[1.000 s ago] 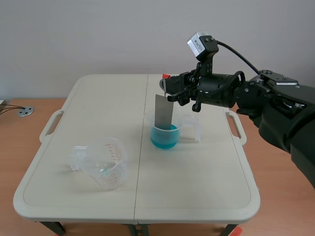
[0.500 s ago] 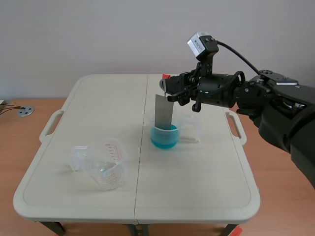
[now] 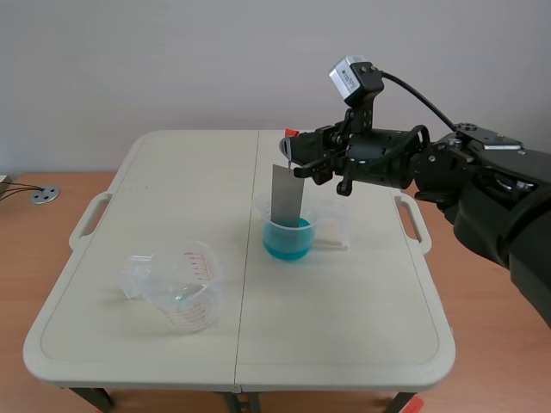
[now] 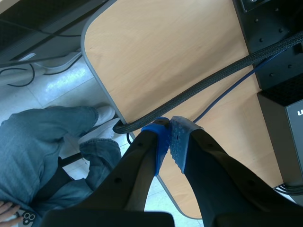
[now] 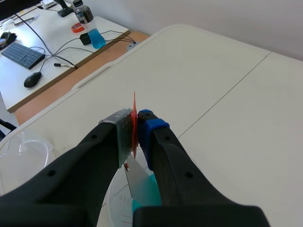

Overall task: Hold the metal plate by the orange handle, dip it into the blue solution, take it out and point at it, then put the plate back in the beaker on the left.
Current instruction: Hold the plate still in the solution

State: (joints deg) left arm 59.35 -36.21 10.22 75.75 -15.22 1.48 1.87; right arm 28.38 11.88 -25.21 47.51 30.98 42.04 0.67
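My right gripper (image 3: 290, 151) (image 5: 136, 134) is shut on the orange handle (image 5: 134, 124) of the metal plate (image 3: 287, 196). The grey plate hangs upright from it, its lower end inside the beaker of blue solution (image 3: 287, 234) in the middle of the table. In the right wrist view the plate (image 5: 137, 182) drops below the fingers into the blue liquid (image 5: 144, 194). A clear, liquid-free beaker (image 3: 182, 288) with red marks stands at the front left. My left gripper (image 4: 169, 142) is shut on nothing, off the table, over a wooden desk top.
The clear handle of the beaker of blue solution points right. The white folding table (image 3: 172, 189) has carry handles on both sides. A person's legs in jeans (image 4: 42, 146) and black cables (image 4: 199, 90) lie under my left gripper.
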